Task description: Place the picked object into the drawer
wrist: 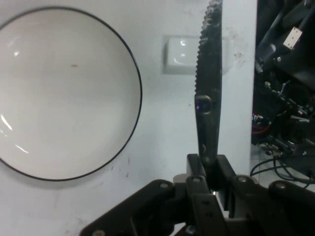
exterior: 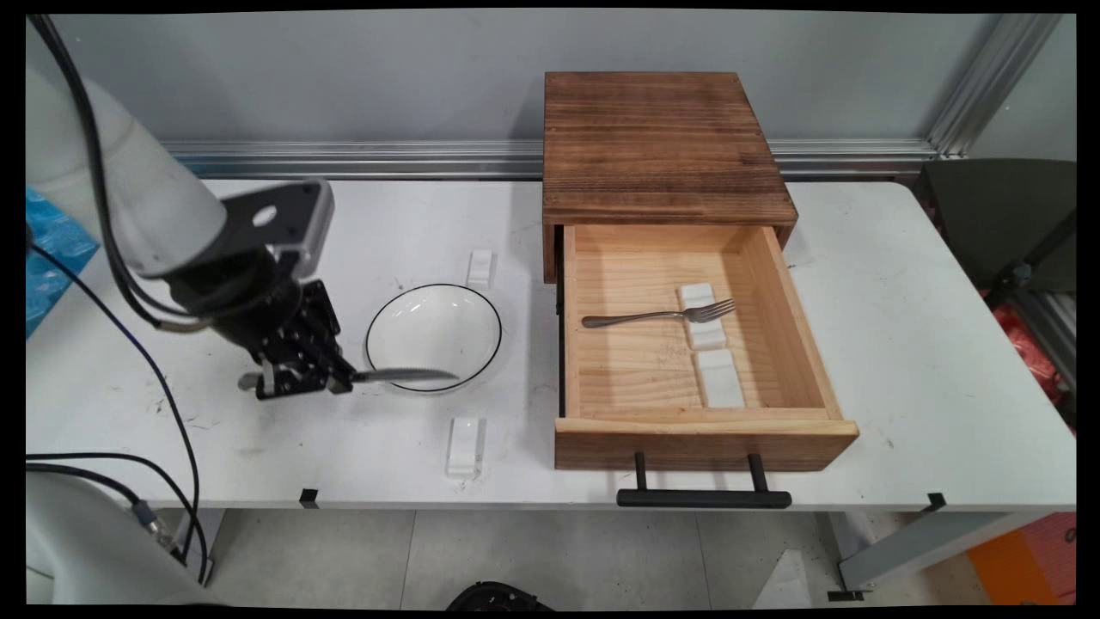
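The white tabletop (exterior: 894, 344) carries everything here. Largest on it is the wooden drawer box (exterior: 657, 146), standing at the far side towards the right, with its drawer (exterior: 773, 284) pulled fully out towards the near edge and a black bar handle (exterior: 703, 498) at the front. Inside the drawer a metal fork (exterior: 657, 315) lies crosswise, its tines resting on one of two small white blocks (exterior: 701, 316); the other block (exterior: 718, 378) lies just nearer, bare.

Left of the drawer sits a shallow white bowl (exterior: 434, 337) with a thin black rim, empty. Two more white rests lie on the tabletop, one just beyond the bowl (exterior: 480, 267) and one well in front of it (exterior: 465, 445).

The tool (exterior: 301, 376) hangs well above the table at the bowl's left, its fingers clamped on the handle of a table knife (exterior: 404, 375). The knife sticks out level to the right, its blade crossing above the bowl's near rim; the hand view shows the serrated edge (wrist: 203, 59) clearly, with the blade's broad face turned up to the camera.

As a judgement: the knife looks light, stiff and thin, smooth metal that could slip or pivot in a pinch. The handle is the sound place to hold it, close to the blade's root, away from the teeth. The bowl looks like glazed ceramic, hard and chippable if struck.
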`<state>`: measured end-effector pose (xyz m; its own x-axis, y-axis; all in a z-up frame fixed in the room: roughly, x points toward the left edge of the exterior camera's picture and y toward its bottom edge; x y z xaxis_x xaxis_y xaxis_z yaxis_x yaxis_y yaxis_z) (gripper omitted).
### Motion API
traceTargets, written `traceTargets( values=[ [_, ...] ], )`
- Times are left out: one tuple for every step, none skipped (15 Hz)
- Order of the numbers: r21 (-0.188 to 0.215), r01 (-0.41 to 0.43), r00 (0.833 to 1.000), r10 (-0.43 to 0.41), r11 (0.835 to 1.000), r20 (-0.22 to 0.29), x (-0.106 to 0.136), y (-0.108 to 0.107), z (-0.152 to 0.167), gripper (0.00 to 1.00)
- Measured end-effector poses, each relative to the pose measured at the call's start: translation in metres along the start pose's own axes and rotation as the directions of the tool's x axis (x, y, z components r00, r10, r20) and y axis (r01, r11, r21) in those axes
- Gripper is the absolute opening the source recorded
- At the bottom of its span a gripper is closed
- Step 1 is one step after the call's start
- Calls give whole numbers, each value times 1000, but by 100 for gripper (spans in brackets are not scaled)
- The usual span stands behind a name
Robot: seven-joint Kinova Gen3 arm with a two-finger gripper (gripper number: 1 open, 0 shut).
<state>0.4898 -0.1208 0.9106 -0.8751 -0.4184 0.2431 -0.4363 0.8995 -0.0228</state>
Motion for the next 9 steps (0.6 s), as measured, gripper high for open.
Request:
traceTargets(
  values=[
    [2,1,1000,-1,1000,-4,4,-1,-7,0],
    [6,4,1000,-4,1000,-9,13,-2,-19,0],
    [8,7,1000,-7,1000,-14,19,-3,-26,0],
    [9,11,1000,-10,1000,-22,27,-3,-32,0],
    [10,14,999,-13,1000,-39,41,-4,-39,0],
    [9,15,999,-15,1000,-50,52,-5,-43,0],
    [9,14,998,-14,1000,-64,64,-6,-46,0],
    [11,12,996,-11,1000,-84,82,-9,-48,0],
    [12,11,996,-10,1000,-93,90,-10,-48,0]
  ],
)
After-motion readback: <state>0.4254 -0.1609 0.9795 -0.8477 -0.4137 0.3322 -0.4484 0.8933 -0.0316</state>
